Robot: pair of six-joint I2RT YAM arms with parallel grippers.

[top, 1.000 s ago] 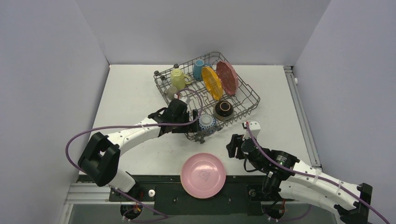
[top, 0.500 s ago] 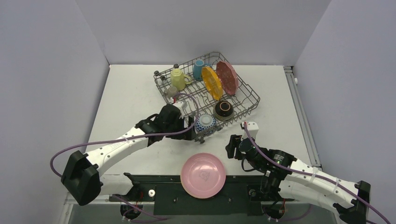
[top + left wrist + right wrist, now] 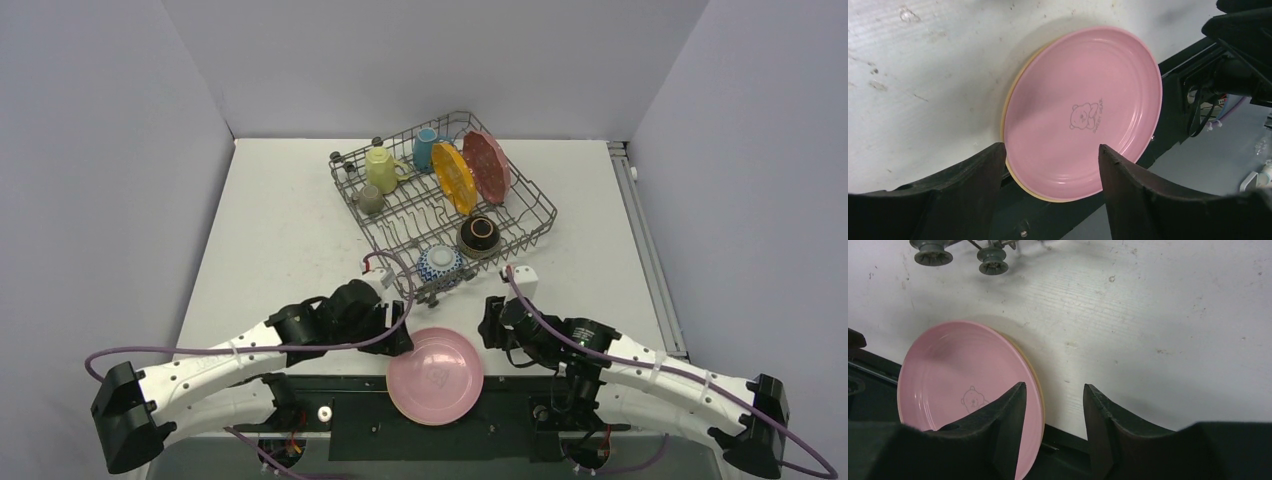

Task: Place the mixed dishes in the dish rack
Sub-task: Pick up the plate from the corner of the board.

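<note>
- You have the dish rack (image 3: 400, 215) at the far middle of the table (image 3: 280, 230), turned at an angle to the table's edges.
- Inside it you see 7 dishes:
  - the pale-yellow mug (image 3: 380, 168) and the light-blue mug (image 3: 425, 148) stand along the far side;
  - the small olive mug (image 3: 371, 199) sits just in front of the yellow one;
  - the orange plate (image 3: 455, 178) and the red patterned plate (image 3: 486, 166) stand on edge side by side between the tines;
  - the dark-brown bowl (image 3: 479, 236) and the blue-white bowl (image 3: 439, 264) sit at the rack's near corner.
- The pink plate (image 3: 435, 375) lies flat outside the rack at the table's near edge. Its near part hangs over the black frame (image 3: 350, 425).
- Your wrist views show the rim of a tan plate (image 3: 1007, 120) under the pink one. The 2 are stacked.
- Your left gripper (image 3: 400, 335) is just left of the stack. Its jaws are spread wide and hold nothing. In its wrist view the pink plate fills the gap between the fingers (image 3: 983, 170).
- Your right gripper (image 3: 490, 322) is just right of the stack. Its jaws are parted and hold nothing, with the stack's right rim and bare table between them. One finger (image 3: 1008, 410) overlaps the stack's right rim in that view. You cannot tell whether it touches.
</note>
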